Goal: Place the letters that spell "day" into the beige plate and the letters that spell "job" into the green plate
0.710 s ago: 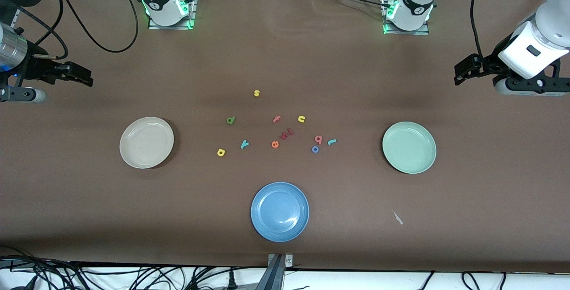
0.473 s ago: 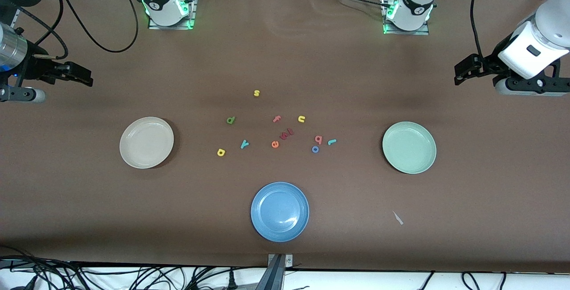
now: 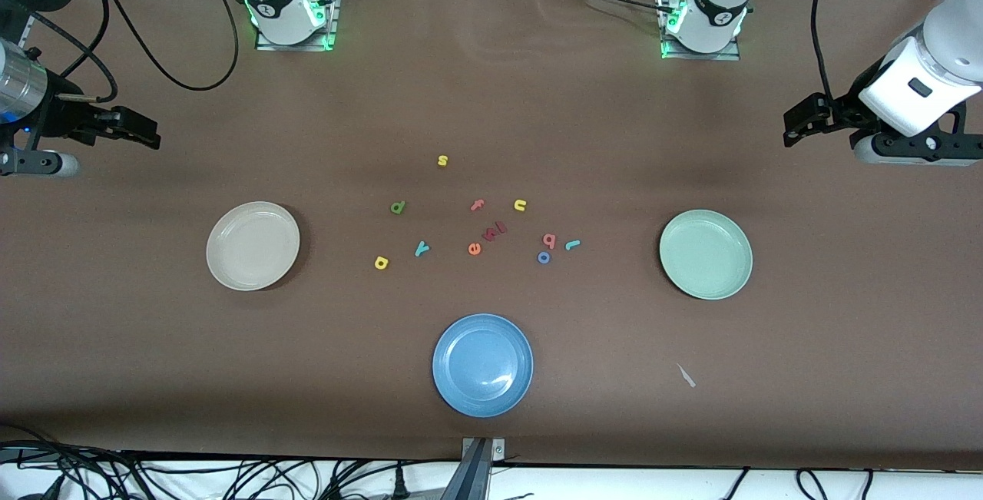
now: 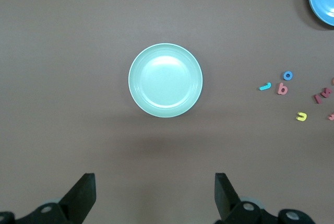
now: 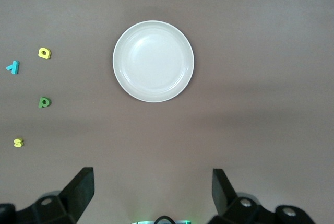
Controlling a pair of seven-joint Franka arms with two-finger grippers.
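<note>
The dark green "d" (image 3: 397,207), yellow "a" (image 3: 381,262) and teal "y" (image 3: 421,248) lie on the brown table beside the empty beige plate (image 3: 253,246). The teal "j" (image 3: 572,244), blue "o" (image 3: 544,257) and pinkish-red "b" (image 3: 549,239) lie beside the empty green plate (image 3: 706,254). My left gripper (image 3: 795,127) hangs open over bare table at the left arm's end, with nothing between its fingers. In the left wrist view the green plate (image 4: 165,80) shows under the left gripper (image 4: 155,192). My right gripper (image 3: 146,131) is open and empty at the right arm's end, looking down on the beige plate (image 5: 153,61).
A blue plate (image 3: 482,364) sits nearer the front camera than the letters. Other letters lie among them: yellow "s" (image 3: 442,160), yellow "u" (image 3: 520,205), pink "f" (image 3: 477,205), orange "e" (image 3: 474,249) and dark red ones (image 3: 495,231). A small white scrap (image 3: 686,375) lies near the green plate.
</note>
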